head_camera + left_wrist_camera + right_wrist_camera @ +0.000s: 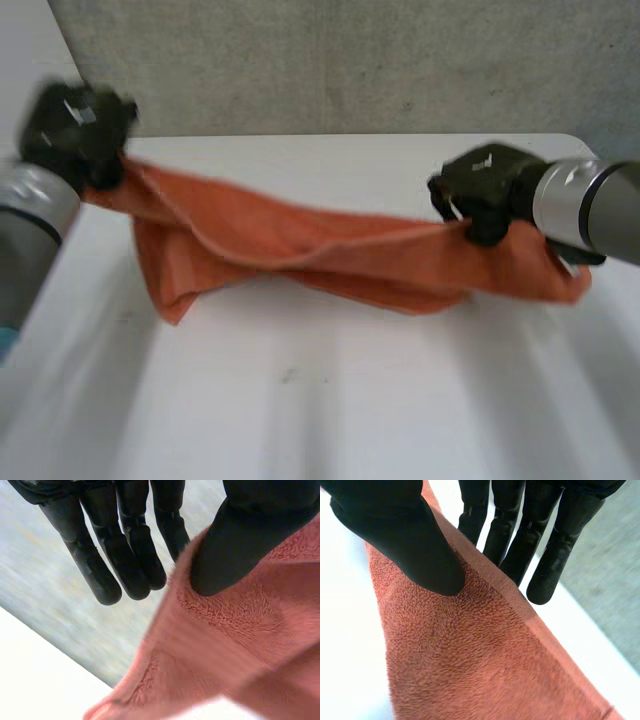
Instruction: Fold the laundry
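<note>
1. White worktop [300, 400] with a grey, rough-looking floor beyond its far edge. The far right corner is rounded.
2. Room to move: the whole near half of the worktop, in front of the cloth, is bare. There is also a strip of bare surface between the cloth and the far edge.
3. The orange towel [300, 250] is strung out across the far half, spanning from one robot hand to the other. It's bunched lengthwise (more a loose band than a flat sheet), and its lower fold sags towards the worktop at the left.
4. The left robot hand [75, 130] is up at the far left by the worktop's edge and has the towel's left end. In the left wrist view the thumb [235, 545] presses into the terry just inside the edge. The fingers [100, 565] stay straight behind the cloth, so it's a pinch, not a fist.
5. The right robot hand [485, 190] sits on the towel's top edge near the right end, and a short bit of cloth trails past it. In the right wrist view the thumb [410, 545] lies on the pile beside the hem. The fingers [555, 555] are straight on the other side of the hem, so the hem is nipped between them.
</note>
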Action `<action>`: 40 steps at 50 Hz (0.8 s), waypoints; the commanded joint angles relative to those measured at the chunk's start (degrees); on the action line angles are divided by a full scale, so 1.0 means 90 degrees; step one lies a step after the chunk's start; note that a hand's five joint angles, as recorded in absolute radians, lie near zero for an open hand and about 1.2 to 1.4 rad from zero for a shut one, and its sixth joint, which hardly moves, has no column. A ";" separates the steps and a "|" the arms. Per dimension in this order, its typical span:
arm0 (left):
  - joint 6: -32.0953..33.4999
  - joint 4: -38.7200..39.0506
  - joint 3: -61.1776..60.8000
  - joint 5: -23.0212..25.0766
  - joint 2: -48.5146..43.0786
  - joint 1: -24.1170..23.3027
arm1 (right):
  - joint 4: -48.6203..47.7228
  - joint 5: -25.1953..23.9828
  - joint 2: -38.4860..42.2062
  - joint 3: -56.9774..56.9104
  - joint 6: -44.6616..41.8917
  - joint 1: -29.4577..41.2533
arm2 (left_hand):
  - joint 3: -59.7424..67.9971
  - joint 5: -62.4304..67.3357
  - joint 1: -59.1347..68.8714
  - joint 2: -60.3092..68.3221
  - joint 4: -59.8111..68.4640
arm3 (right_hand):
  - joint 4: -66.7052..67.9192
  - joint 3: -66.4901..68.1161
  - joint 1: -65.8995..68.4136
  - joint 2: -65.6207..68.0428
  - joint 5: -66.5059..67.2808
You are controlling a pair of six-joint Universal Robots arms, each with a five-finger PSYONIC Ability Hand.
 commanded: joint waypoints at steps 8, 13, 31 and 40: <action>0.0093 -0.0169 0.1126 -0.0005 -0.2379 -0.0121 | -0.0885 0.1724 0.1827 -0.0830 -0.1519 0.0082 | 0.1317 0.1652 0.1545 0.1253 0.1270 | 0.1322 0.1354 0.2777 0.1407 0.1546; -0.0043 0.0015 0.2627 -0.0025 -0.2351 -0.0131 | -0.2505 0.1783 0.2053 -0.2940 -0.1363 0.0082 | 0.1317 0.1652 0.1545 0.1253 0.1270 | 0.1322 0.1354 0.2777 0.1407 0.1546; -0.0483 0.2136 0.1617 -0.0171 -0.1843 -0.0170 | -0.4550 0.1100 0.0568 0.0016 -0.0415 -0.0006 | 0.1317 0.1652 0.1545 0.1253 0.1270 | 0.1322 0.1354 0.2777 0.1407 0.1546; -0.0453 0.2048 0.0319 -0.0181 -0.2663 -0.0170 | -0.3886 0.1061 0.1847 0.0719 -0.0386 0.0043 | 0.1317 0.1652 0.1545 0.1253 0.1270 | 0.1322 0.1354 0.2777 0.1407 0.1546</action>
